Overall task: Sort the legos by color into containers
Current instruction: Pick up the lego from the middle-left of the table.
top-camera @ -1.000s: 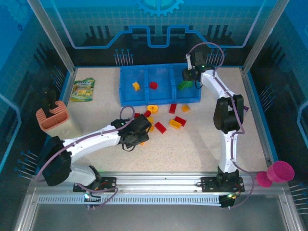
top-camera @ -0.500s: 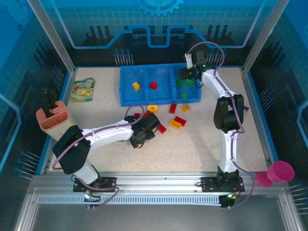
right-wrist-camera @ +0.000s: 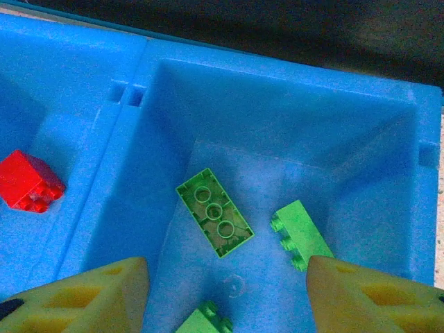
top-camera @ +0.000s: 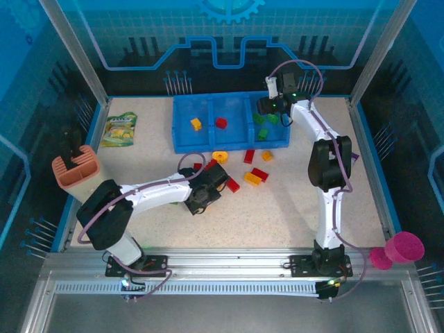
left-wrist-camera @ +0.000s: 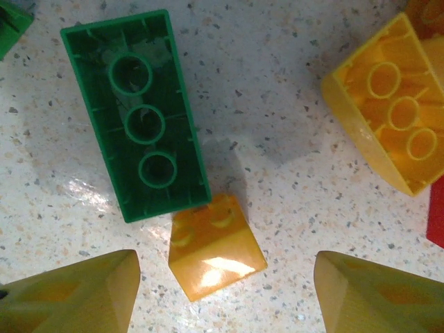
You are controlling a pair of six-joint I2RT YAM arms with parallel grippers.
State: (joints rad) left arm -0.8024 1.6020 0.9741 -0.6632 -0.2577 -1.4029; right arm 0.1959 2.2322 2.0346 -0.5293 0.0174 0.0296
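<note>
Left wrist: 1 red lego (left-wrist-camera: 437, 220) cut off, rt edge.

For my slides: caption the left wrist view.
Open left gripper poised over a small yellow brick, beside an upside-down green brick on the speckled table.

We see a robotics lab test cell: aluminium frame posts (top-camera: 73, 52), blue printed wall panels (top-camera: 312, 35) bearing a gear emblem (top-camera: 229, 8), and a speckled table (top-camera: 277, 215) with a mounting rail (top-camera: 229, 260) along its near edge.
</note>
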